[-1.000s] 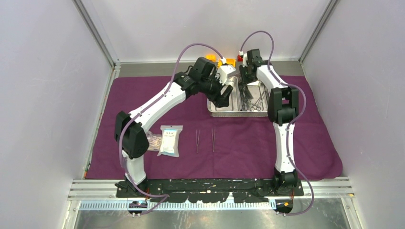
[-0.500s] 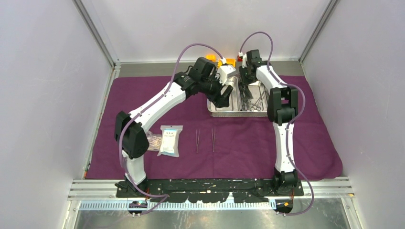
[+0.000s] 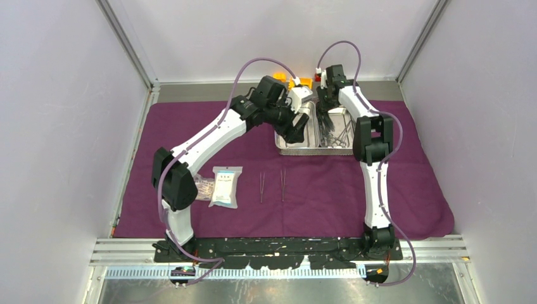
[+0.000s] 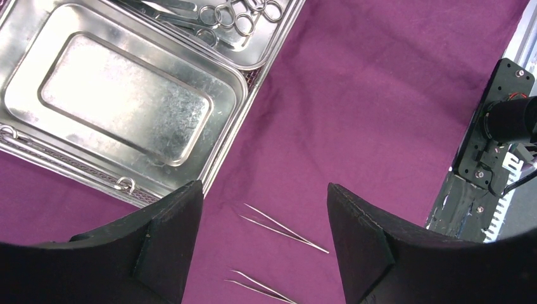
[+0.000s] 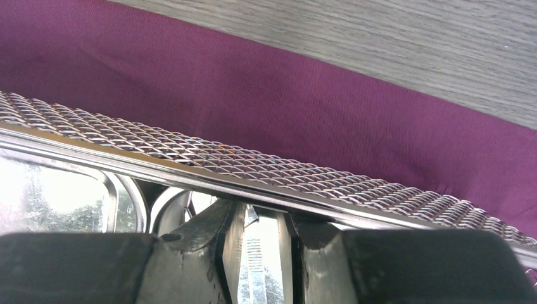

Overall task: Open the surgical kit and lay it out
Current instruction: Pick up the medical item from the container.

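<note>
Left fingers (image 4: 158,253), two tweezers (image 4: 286,229), two packets (image 3: 226,187)

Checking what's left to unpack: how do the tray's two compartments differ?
The left compartment is bare, only its shiny floor showing; the right compartment holds ring-handled instruments. The right gripper reaches into the right compartment; the left gripper hangs open near the left compartment. Both are shiny steel on purple cloth.
</note>
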